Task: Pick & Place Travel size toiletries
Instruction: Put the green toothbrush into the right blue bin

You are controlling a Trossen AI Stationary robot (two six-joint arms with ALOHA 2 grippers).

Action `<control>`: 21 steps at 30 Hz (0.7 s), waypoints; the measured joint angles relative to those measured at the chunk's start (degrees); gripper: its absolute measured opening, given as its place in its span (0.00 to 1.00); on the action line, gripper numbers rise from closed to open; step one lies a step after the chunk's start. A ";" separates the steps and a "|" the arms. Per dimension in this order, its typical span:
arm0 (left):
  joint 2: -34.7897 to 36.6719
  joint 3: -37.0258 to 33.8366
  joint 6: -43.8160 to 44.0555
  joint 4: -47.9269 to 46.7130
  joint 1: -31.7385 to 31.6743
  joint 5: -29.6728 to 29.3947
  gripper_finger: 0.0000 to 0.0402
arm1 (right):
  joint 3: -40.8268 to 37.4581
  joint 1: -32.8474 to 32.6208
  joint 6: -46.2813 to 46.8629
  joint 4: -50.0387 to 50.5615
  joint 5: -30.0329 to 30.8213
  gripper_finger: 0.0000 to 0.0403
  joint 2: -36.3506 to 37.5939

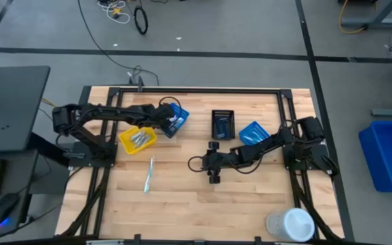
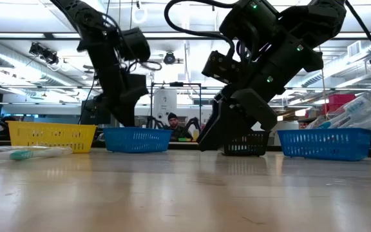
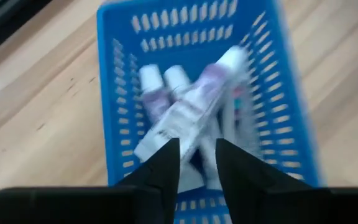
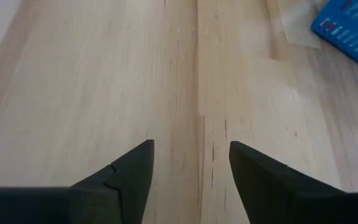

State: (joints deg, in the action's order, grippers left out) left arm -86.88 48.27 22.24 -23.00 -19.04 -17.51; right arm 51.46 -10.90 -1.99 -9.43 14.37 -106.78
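Observation:
Several white travel tubes (image 3: 185,106) lie crossed inside a blue bin (image 1: 174,120). My left gripper (image 3: 197,155) hovers over that bin, open by a narrow gap, its fingertips just above the tubes. A packaged toothbrush (image 1: 149,175) lies flat on the bare wood; the low view shows this toothbrush (image 2: 24,153) at far left. Grey items sit in the yellow bin (image 1: 138,139). A second blue bin (image 1: 254,133) holds more toiletries (image 2: 353,113). My right gripper (image 4: 191,162) is open, pointing down over bare wood near the table's middle (image 1: 213,163).
A black bin (image 1: 223,124) stands toward the far side between the two blue bins. A large white round lidded container (image 1: 290,224) sits at the near right corner. The table's dark frame rails (image 1: 182,90) run along the far and side edges. Bare wood (image 1: 203,204) fills the near half.

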 joint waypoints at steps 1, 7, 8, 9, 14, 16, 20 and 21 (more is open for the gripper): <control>0.35 0.97 -0.03 -0.95 0.22 0.72 0.29 | 0.00 0.00 -0.01 -0.22 0.02 0.54 0.00; 3.09 7.92 4.87 -9.46 4.31 6.73 0.31 | 0.00 -0.11 2.68 -2.34 -0.07 0.57 0.00; 3.67 8.46 5.86 -10.13 5.72 6.65 0.31 | 0.00 -0.11 3.14 -2.63 -0.07 0.57 0.00; 4.21 8.77 6.77 -10.78 7.37 6.64 0.31 | 0.00 -0.11 3.15 -2.80 -0.09 0.58 0.00; 4.82 8.94 18.66 -12.21 17.68 10.12 0.31 | 0.00 -0.11 3.09 -2.79 -0.28 0.59 0.00; 4.73 8.92 23.83 -12.94 22.49 10.06 0.31 | 0.00 -0.11 3.07 -2.86 -2.08 0.59 0.00; 4.27 8.87 35.29 -13.87 31.83 7.98 0.31 | 0.00 -0.13 2.96 -3.69 -6.72 0.57 0.00; 4.27 8.87 38.31 -14.00 33.88 6.98 0.31 | 0.00 -0.13 2.79 -4.13 -7.40 0.56 0.00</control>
State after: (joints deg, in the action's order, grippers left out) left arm -82.61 57.14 60.55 -37.00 14.84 -10.53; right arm 51.46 -11.03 0.80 -13.56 6.97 -106.78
